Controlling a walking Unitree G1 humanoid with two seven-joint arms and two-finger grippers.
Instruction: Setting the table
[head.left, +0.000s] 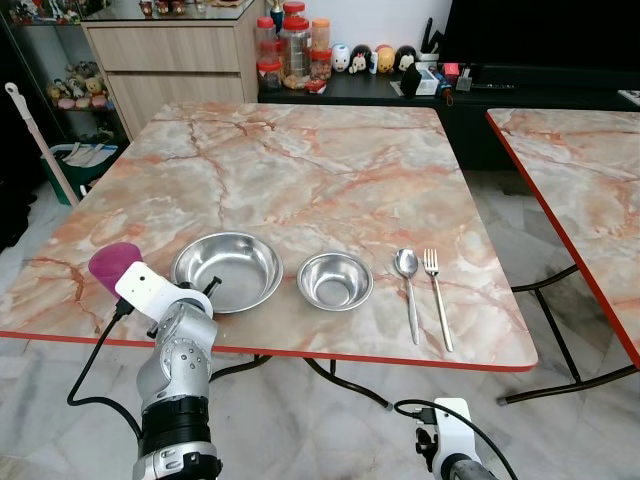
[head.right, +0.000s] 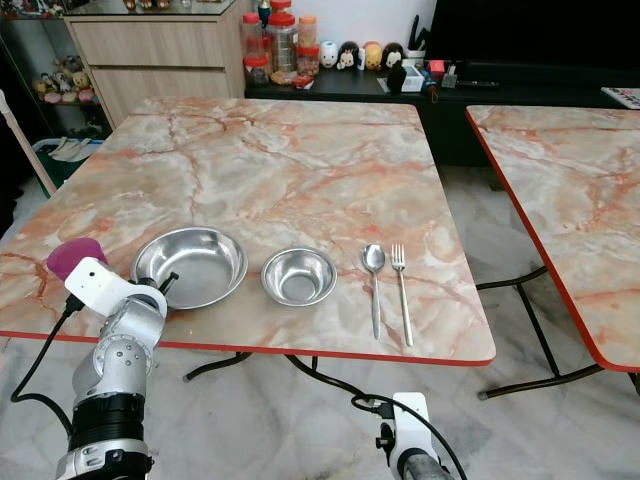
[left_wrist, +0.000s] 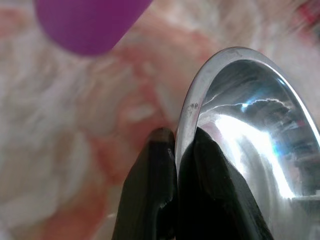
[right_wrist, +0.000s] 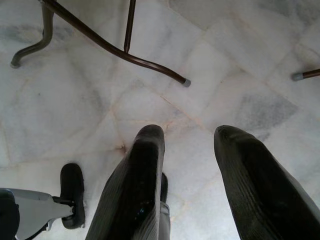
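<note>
Meanwhile, left gripper pinches near rim of large steel bowl, one finger inside, one outside, at table's front edge. Small bowl just beside it; spoon and fork further right. Purple cup close behind gripper. Right gripper hangs idle, fingers apart, over floor. Risk: thin rim grip slips on lift, bowl tilts, strikes small bowl or nudges cup.

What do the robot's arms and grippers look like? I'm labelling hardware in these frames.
The left arm is silver jointed metal with a black lower band, a white wrist block and a black cable. The left gripper and right gripper each have two long black ribbed fingers. The right arm shows a white block with a cable.
</note>
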